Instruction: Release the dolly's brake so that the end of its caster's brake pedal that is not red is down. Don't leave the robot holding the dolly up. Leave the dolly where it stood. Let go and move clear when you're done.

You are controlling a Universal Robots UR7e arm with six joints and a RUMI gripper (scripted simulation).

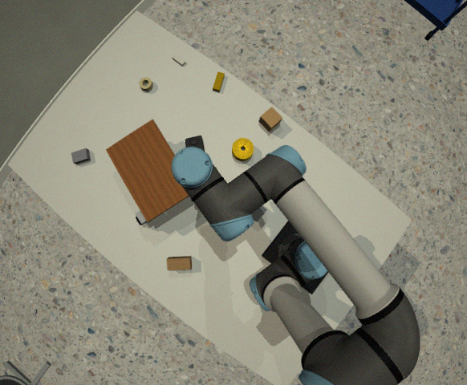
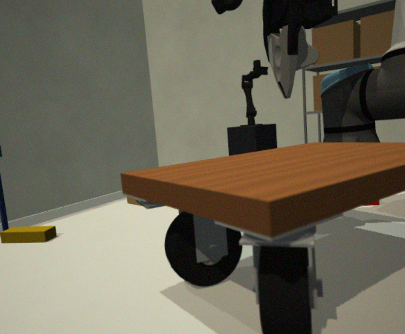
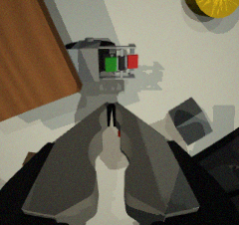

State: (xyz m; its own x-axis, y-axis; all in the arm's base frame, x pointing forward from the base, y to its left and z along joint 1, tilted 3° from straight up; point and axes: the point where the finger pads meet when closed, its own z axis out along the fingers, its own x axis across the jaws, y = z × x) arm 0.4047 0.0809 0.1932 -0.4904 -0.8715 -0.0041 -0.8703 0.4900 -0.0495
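While the dolly (image 1: 144,168) rests on the pale mat (image 1: 101,103), the gripper (image 3: 112,116) hangs above, jaws pressed together on nothing; just ahead sits the caster's brake pedal (image 3: 120,62), green end beside red.

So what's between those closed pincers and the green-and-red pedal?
Nothing: in the wrist view only bare pale mat separates the shut gripper from the brake pedal.

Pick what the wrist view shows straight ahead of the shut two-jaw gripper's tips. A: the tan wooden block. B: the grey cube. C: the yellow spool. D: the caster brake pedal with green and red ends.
D: the shut two-jaw gripper points at the green-and-red caster brake pedal by the wooden dolly's deck.
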